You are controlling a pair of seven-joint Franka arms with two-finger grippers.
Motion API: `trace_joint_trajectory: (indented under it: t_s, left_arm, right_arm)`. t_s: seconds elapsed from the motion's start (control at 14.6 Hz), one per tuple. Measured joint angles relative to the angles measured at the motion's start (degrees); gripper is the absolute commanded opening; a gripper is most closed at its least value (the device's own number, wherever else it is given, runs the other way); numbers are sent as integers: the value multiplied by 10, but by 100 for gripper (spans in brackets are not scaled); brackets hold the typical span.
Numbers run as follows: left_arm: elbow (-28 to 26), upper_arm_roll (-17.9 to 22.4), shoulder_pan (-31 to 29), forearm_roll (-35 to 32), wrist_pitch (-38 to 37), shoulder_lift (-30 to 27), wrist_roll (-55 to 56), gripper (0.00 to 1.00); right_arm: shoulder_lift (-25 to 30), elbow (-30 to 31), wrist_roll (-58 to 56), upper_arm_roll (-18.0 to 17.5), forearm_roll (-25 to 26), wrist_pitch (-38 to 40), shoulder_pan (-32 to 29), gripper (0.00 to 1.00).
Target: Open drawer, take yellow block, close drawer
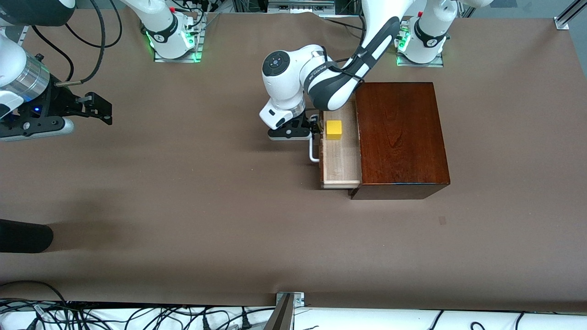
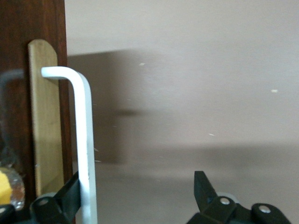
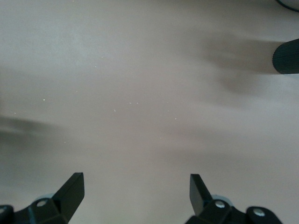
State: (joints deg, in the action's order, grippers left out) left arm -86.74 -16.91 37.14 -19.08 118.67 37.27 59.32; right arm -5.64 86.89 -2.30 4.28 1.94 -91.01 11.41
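Observation:
The dark reddish-brown wooden box (image 1: 401,137) stands toward the left arm's end of the table. Its drawer (image 1: 340,160) is pulled out toward the right arm's end, showing a pale wood inside. The yellow block (image 1: 334,129) sits in the drawer. My left gripper (image 1: 315,127) (image 2: 138,179) is open at the drawer's white bar handle (image 1: 313,150) (image 2: 84,140). The bar runs between the jaws, close against one finger (image 2: 72,186). My right gripper (image 1: 106,110) (image 3: 135,177) waits open over bare table near the right arm's end, with nothing between its fingers.
A black cylindrical object (image 1: 23,236) (image 3: 286,56) juts in over the table's edge at the right arm's end, nearer the front camera. Cables (image 1: 137,316) and a metal bracket (image 1: 288,307) lie along the edge nearest the camera. Brown tabletop (image 1: 206,206) spreads between.

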Motion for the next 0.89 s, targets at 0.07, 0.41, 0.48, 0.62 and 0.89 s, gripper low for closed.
trace_joint_trajectory:
  t_s: [0.07,0.41,0.48,0.62,0.89]
  left_arm:
    - [5,0,2,2,0,3,1,100]
    - [30,-3,5,9,0,6,3,100]
    - [40,-4,5,18,-5,4,3,100]
    - [60,-7,5,23,-40,-3,3,100]
    - [107,-8,-10,24,-145,-38,-11,100]
  right_arm:
    - [0,0,0,0,0,0,0,100]
    - [-3,0,0,0,0,-18,0,100]
    - [-5,0,0,0,0,-25,0,100]
    - [-12,0,0,0,0,-32,0,100]
    - [-17,0,0,0,0,-32,0,100]
